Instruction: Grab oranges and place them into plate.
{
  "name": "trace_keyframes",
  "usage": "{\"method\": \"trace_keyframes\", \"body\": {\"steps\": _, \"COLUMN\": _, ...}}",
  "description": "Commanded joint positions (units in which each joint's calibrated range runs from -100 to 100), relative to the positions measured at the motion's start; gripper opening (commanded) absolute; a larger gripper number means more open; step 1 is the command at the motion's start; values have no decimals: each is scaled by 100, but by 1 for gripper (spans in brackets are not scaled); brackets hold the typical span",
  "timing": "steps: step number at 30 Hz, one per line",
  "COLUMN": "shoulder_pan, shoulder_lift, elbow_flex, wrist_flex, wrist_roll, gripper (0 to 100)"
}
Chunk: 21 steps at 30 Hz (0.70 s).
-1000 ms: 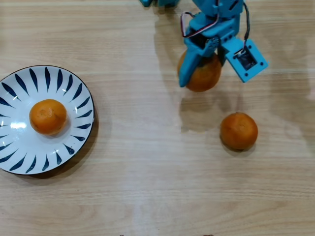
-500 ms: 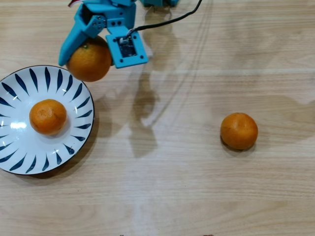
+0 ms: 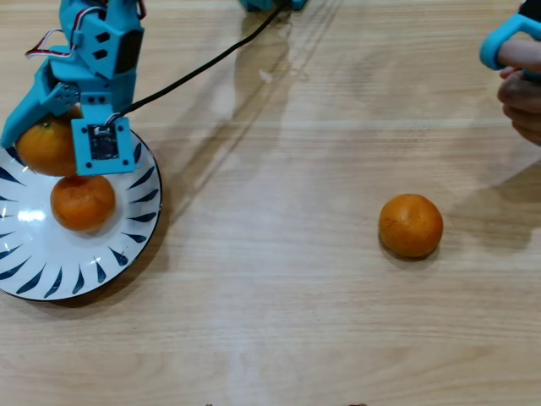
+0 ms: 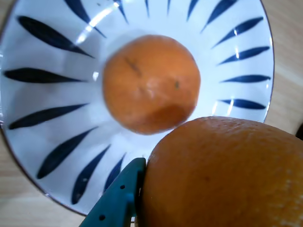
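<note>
The wooden table (image 3: 287,296) carries the plate (image 3: 127,241) at the overhead view's left edge, white with dark blue petal strokes round its rim. Above the plate's upper part hangs the blue tool (image 3: 46,139), clamped on an orange (image 3: 42,148); the wrist view shows one finger (image 4: 118,201) pressed against its skin. A second orange (image 3: 82,202) lies in the plate's middle. The third orange (image 3: 410,225) sits on the table, well apart to the right. No writing is legible anywhere.

You see three orange oranges (image 3: 411,225), a white plate (image 3: 127,245) with dark blue petal strokes, a light-blue gripper (image 3: 42,127), a pale wood-grain table (image 3: 279,296).
</note>
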Motion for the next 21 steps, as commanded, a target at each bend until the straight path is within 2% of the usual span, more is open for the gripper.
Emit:
{"method": "trace_keyframes", "body": {"steps": 1, "shoulder_pan": 402, "shoulder_lift": 408, "elbow_flex": -1031, "wrist_flex": -187, "wrist_roll": 110, "gripper": 38}}
{"method": "trace_keyframes", "body": {"steps": 8, "shoulder_pan": 531, "shoulder_lift": 865, "elbow_flex": -1266, "wrist_flex": -256, "wrist_roll": 110, "gripper": 38}}
{"method": "trace_keyframes", "body": {"steps": 13, "shoulder_pan": 483, "shoulder_lift": 831, "elbow_flex": -1266, "wrist_flex": -196, "wrist_roll": 84, "gripper": 50}}
{"method": "trace_keyframes", "body": {"steps": 21, "shoulder_pan": 306, "shoulder_lift": 788, "elbow_flex": -1230, "wrist_flex": -153, "wrist_roll": 79, "gripper": 50}}
